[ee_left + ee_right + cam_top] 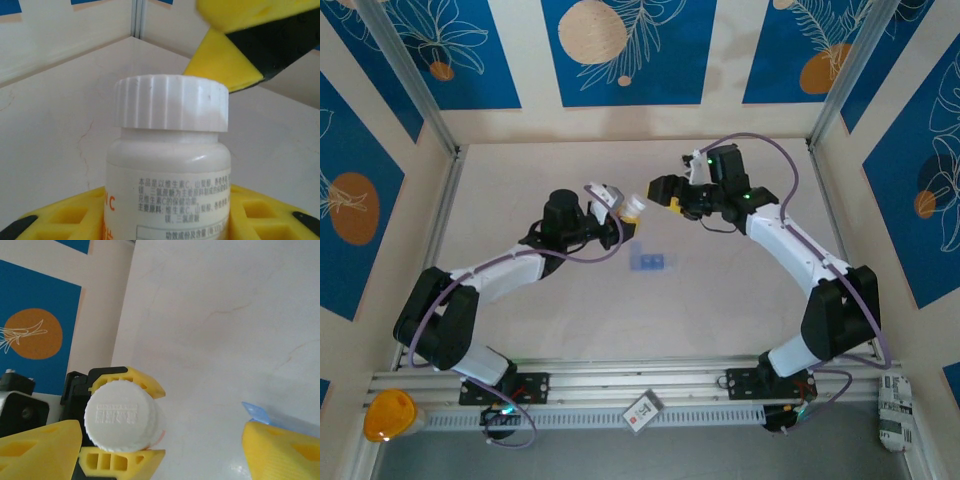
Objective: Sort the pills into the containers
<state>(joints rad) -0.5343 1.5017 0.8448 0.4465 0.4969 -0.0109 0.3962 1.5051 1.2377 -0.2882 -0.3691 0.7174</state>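
A white pill bottle with a ribbed white cap and orange print is held above the table, and my left gripper is shut on its body. In the top view the bottle hangs mid-table at the left gripper. My right gripper stands open just right of the cap; its yellow fingers flank the cap without touching it. One of them shows above the cap as a yellow finger. The blue container lies on the table just in front; its corner peeks in. The pills are out of view.
Low walls with blue panels ring the beige table. An orange-lidded jar sits on the front rail at the left, a white tag at its middle, and a white object at its right end.
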